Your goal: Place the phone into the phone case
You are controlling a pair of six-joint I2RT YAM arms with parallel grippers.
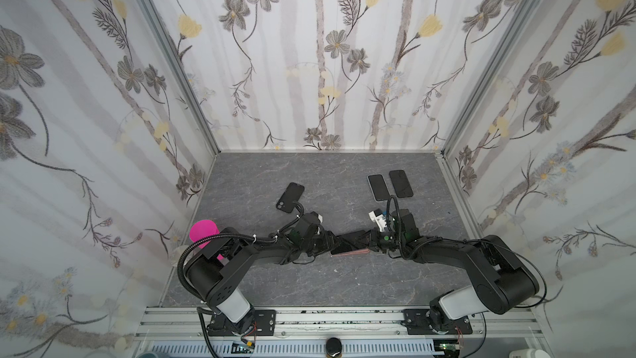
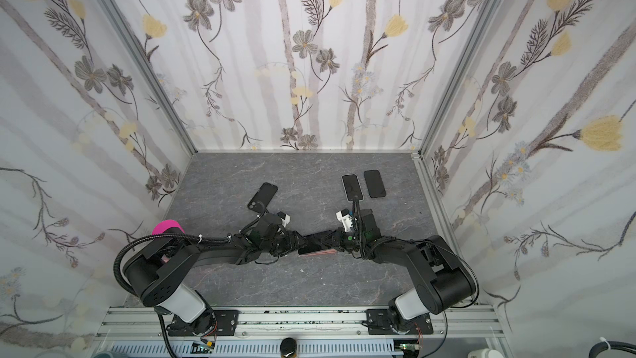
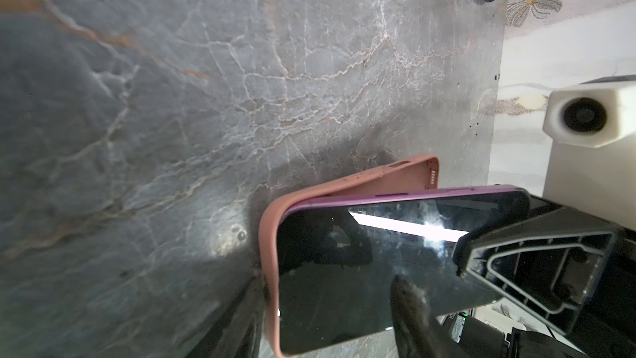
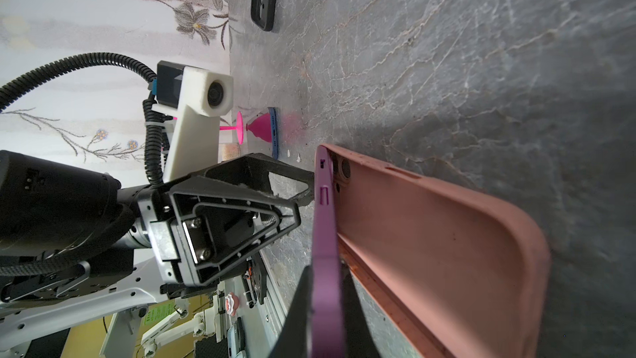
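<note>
The salmon-pink phone case [image 3: 351, 184] [image 4: 430, 235] lies open side up on the grey table; its edge shows in both top views [image 1: 351, 252] [image 2: 316, 253]. The purple-edged phone [image 3: 361, 270] [image 4: 325, 253] [image 1: 351, 241] is tilted, with one end tucked into the case's camera end and the other end raised. My right gripper [image 4: 327, 270] [image 1: 371, 240] is shut on the raised end. My left gripper [image 3: 327, 284] [image 1: 332, 240] stands open over the tucked end. One of its fingers [image 3: 249, 304] is outside the case's short wall and the other lies over the screen.
A black case [image 1: 290, 197] lies on the table at the back left. Two dark phones [image 1: 377, 187] [image 1: 401, 183] lie side by side at the back right. A pink stand [image 4: 260, 129] on a blue phone [image 4: 274, 132] sits by the left wall. Flowered walls enclose three sides.
</note>
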